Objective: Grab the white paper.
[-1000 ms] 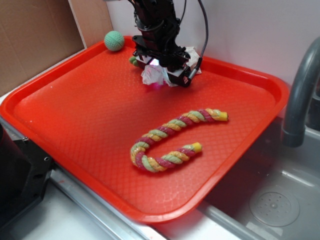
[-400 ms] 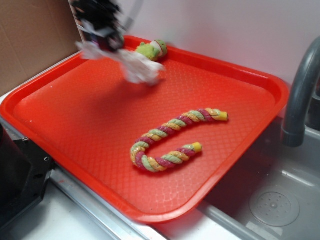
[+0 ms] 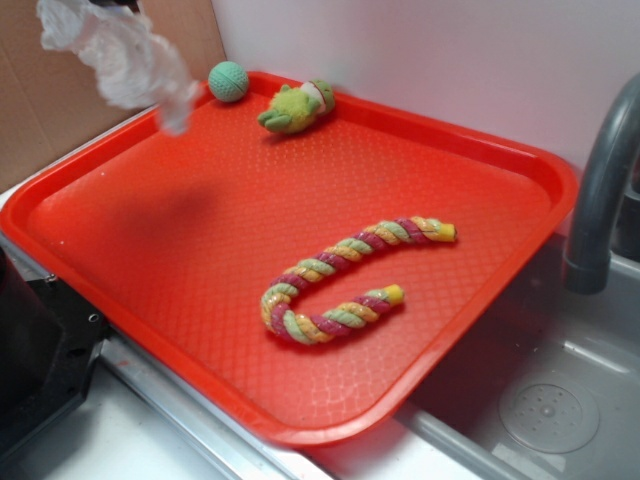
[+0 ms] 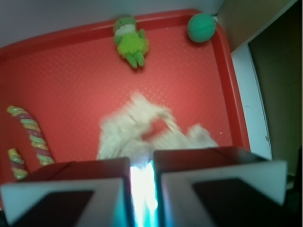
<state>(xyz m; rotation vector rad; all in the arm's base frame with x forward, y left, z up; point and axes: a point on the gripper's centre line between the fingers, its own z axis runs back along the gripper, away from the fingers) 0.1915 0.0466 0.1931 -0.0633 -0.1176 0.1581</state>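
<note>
The crumpled white paper (image 3: pixel 125 58) hangs in the air above the tray's far left corner, its upper end leaving the top of the exterior view, where the gripper itself is out of frame. In the wrist view the paper (image 4: pixel 142 130) dangles blurred below my gripper (image 4: pixel 142 182), whose two fingers are pressed close on a thin strip of it. The red tray (image 3: pixel 480 170) lies well beneath.
A green plush toy (image 3: pixel 295 107) and a green ball (image 3: pixel 228 81) sit at the tray's far edge. A twisted multicolour rope toy (image 3: pixel 345 280) lies mid-tray. A grey faucet (image 3: pixel 600 190) and sink stand to the right, brown cardboard (image 3: pixel 30 120) to the left.
The gripper has risen and swung left out of the exterior view, carrying the paper from beside the plush toy up off the tray. The toy and ball are uncovered.
</note>
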